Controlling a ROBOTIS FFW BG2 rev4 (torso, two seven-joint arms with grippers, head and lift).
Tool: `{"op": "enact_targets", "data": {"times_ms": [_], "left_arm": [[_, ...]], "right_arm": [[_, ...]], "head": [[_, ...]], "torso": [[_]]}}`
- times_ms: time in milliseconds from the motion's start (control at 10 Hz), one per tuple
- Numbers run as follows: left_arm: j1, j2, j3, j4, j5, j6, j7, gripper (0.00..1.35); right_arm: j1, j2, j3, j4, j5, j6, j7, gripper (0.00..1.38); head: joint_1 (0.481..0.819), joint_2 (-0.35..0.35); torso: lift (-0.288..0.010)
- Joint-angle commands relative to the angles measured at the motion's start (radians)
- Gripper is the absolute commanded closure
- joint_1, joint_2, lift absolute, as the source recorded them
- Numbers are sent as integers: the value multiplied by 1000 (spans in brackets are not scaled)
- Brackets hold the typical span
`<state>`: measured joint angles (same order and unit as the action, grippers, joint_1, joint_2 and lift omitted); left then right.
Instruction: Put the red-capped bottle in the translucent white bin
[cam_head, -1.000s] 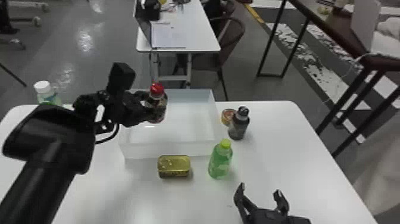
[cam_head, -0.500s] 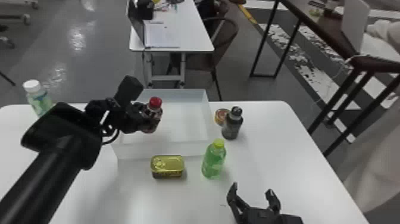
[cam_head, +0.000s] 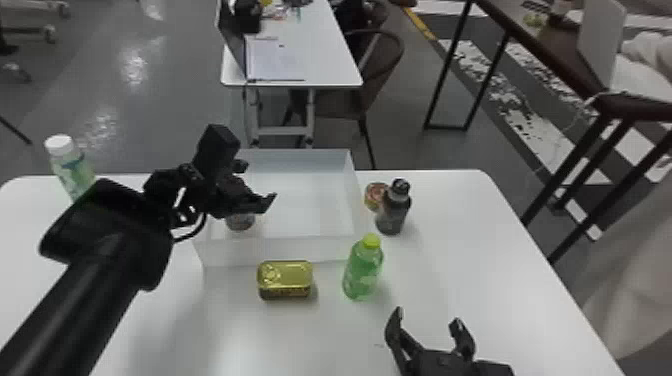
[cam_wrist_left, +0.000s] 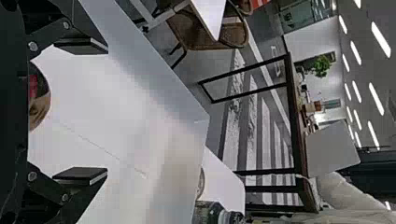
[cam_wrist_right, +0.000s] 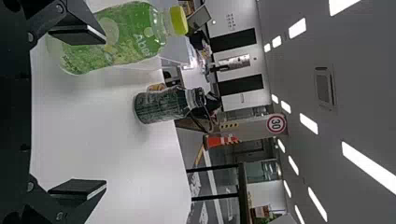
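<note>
Head view: the red-capped bottle (cam_head: 240, 221) was seen inside the bin (cam_head: 280, 251), beneath the spread left fingers (cam_head: 261, 204); release was judged done, a careful lift away being called for next.

Beyond the jaws: glossy grey floor (cam_head: 170, 80), white desk (cam_head: 332, 62), brown chair (cam_head: 332, 106); farther off, lit ceiling lamps (cam_wrist_right: 369, 164).

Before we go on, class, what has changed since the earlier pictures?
The left end effector opened, letting go of the red-capped bottle, now slightly lower, in the left part of the bin. The right end effector, green bottle, gold tin and dark bottle stayed put.
</note>
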<state>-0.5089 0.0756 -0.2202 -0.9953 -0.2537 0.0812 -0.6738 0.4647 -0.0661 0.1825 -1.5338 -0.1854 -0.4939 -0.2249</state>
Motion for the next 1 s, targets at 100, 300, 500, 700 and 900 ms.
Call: {"op": "enact_targets", "data": {"times_ms": [100, 300, 500, 700, 900], "left_arm": [[141, 16, 88, -246, 102, -4, -1, 344], [325, 1, 217, -488, 197, 42, 36, 348], [498, -10, 326, -664, 281, 74, 56, 348], [675, -20, 400, -746, 413, -4, 79, 348], [846, -53, 440, -789, 490, -113, 171, 348]], "right_arm": [[0, 0, 0, 0, 0, 0, 2, 196], [0, 2, 0, 0, 3, 0, 1, 196], [-6, 2, 0, 3, 6, 0, 2, 196], [-6, 2, 0, 1, 9, 0, 1, 196], [8, 3, -2, -9, 9, 0, 1, 196]], "head": [[695, -154], [695, -132], [695, -77], [695, -37], [695, 21]], "torso": [[-74], [-74], [-74], [-74], [-74]]}}
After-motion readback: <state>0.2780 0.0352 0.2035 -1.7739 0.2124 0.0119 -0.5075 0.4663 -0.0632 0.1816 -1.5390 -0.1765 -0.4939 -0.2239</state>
